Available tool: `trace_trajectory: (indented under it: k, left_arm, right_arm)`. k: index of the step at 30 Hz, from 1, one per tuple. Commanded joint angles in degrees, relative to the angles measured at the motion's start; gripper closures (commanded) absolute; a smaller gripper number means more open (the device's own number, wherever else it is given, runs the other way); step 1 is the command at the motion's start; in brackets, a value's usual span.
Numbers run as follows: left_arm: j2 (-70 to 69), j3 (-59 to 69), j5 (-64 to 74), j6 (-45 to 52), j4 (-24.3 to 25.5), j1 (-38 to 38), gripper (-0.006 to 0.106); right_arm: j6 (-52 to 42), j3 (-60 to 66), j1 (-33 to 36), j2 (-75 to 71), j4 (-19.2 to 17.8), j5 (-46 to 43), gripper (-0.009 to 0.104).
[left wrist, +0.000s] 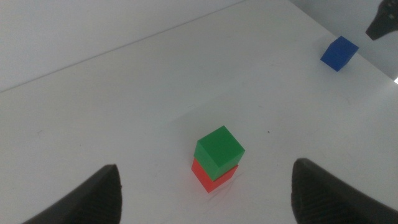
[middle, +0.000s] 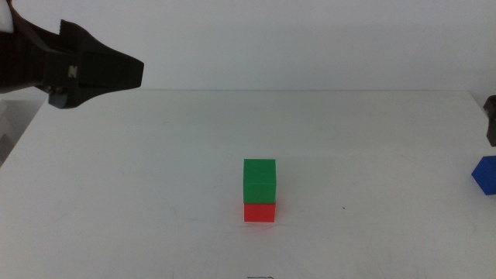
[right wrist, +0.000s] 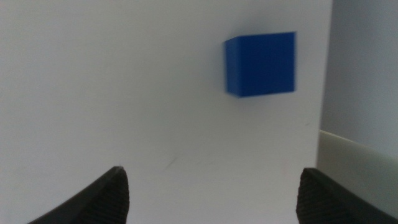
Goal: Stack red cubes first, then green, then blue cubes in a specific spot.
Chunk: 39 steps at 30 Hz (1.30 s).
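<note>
Green matte cube (middle: 260,180) sits squarely atop the red matte cube (middle: 260,211) at table centre. I see the solid blue cube (middle: 486,173) at 3 o'clock, beneath my spread right gripper (right wrist: 211,186). Left gripper (left wrist: 205,186) hovers at 10 o'clock, jaws apart.

Green cube (middle: 260,180) on red cube (middle: 260,211), mid-bench: only standing obstacle in centre. White bench (middle: 155,194) bare on all sides of stack; open approach from left, right, front, above.

Left claw (middle: 116,74) raised at far left, well apart from stack, jaws spread wide, nothing between them.

Blue cube (middle: 486,173) alone near right bench edge, bare surface around it. Right claw (right wrist: 211,193) jaws wide apart, blue cube ahead of gap, nothing between; bench edge close beside cube.
</note>
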Motion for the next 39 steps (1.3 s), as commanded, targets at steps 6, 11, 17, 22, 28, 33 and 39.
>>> trace_trajectory:
  k: [6, 11, 17, 22, 28, 33, 39]
  left_arm:
    - [-0.8, -1.4, -2.5, -0.3, -3.2, -0.1, 0.007]
    - [-0.8, -1.4, -2.5, -0.3, -3.2, -0.1, 0.007]
    - [-0.8, -1.4, -2.5, -0.3, -3.2, -0.1, 0.007]
    - [-0.8, -1.4, -2.5, -0.3, -3.2, -0.1, 0.007]
    - [-0.8, -1.4, -2.5, -0.3, -3.2, -0.1, 0.007]
    - [-0.8, -1.4, -2.5, -0.3, -3.2, -0.1, 0.007]
    - [-0.8, -1.4, -2.5, -0.3, -3.2, -0.1, 0.007]
  right_arm:
    - [-3.0, -8.4, -7.5, 5.6, 1.1, 0.9, 0.001]
    - [-8.5, -11.5, -10.2, 10.6, 4.0, 0.8, 0.001]
    - [-12.2, -13.7, -10.7, 15.3, 4.7, 0.4, 0.001]
    - [-12.7, -13.9, -10.7, 18.3, 4.9, -2.5, 0.001]
    - [-12.7, -14.0, -10.7, 20.7, 4.9, -3.8, 0.001]
    - [-12.7, -14.0, -10.7, 22.6, 4.8, -3.8, 0.001]
    - [-12.7, -14.1, -10.7, 24.9, 4.4, -5.4, 0.001]
